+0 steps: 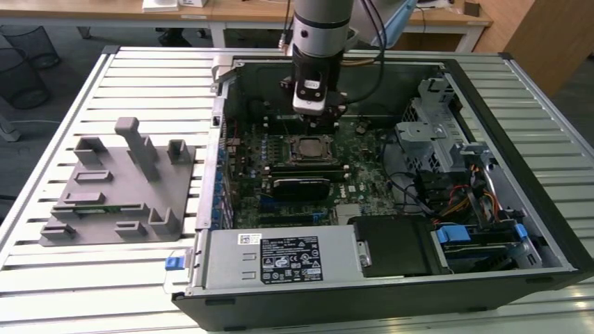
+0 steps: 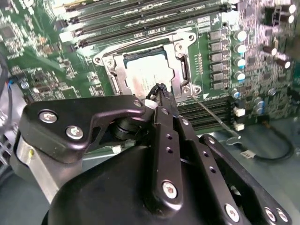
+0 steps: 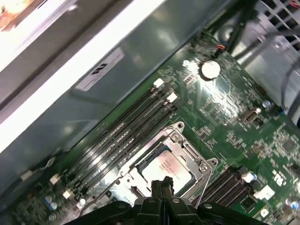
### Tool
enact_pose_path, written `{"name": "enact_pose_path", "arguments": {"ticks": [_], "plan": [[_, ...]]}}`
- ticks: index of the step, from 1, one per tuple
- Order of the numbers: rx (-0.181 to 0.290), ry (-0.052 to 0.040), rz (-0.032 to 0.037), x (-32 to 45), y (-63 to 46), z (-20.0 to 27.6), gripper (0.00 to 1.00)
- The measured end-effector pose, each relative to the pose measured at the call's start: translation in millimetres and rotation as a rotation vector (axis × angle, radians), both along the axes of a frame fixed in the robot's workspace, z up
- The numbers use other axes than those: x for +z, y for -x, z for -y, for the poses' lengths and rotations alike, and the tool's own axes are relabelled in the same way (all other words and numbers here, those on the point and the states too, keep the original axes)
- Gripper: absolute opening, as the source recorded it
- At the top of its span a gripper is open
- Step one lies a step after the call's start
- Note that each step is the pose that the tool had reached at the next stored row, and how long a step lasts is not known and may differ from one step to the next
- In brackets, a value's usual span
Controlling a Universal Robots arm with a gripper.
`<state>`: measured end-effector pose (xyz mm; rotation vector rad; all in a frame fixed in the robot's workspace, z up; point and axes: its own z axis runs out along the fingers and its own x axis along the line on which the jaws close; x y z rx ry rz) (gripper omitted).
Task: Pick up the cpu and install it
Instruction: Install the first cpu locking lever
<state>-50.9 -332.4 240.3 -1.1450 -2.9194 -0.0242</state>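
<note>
The cpu point(image 1: 309, 148) lies flat in its socket in the middle of the green motherboard point(image 1: 362, 167), inside the open computer case. Both wrist views show its pale silvery top, the cpu point(image 2: 144, 76) ringed by a metal socket frame point(image 2: 182, 65). My gripper point(image 1: 316, 125) hangs just above the socket's far edge. Its black fingertips meet with nothing between them: gripper point(image 2: 157, 89), gripper point(image 3: 162, 183). They hover over the edge of the cpu point(image 3: 167, 168). A thin metal lever point(image 2: 213, 115) runs along one side of the socket.
Memory slots point(image 3: 126, 133) run beside the socket. The case walls point(image 1: 519, 146) enclose the board, with a power supply point(image 1: 278, 257) at the front and a drive cage with cables point(image 1: 436, 139) on the exterior view's right. A grey fixture plate point(image 1: 121, 188) stands on the slatted table.
</note>
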Motion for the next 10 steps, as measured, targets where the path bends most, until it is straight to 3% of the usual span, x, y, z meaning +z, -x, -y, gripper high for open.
{"name": "enact_pose_path", "arguments": {"ticks": [10], "plan": [[0.182, 0.0003, -0.0002, -0.7, 0.0, 0.0, 0.11]]}}
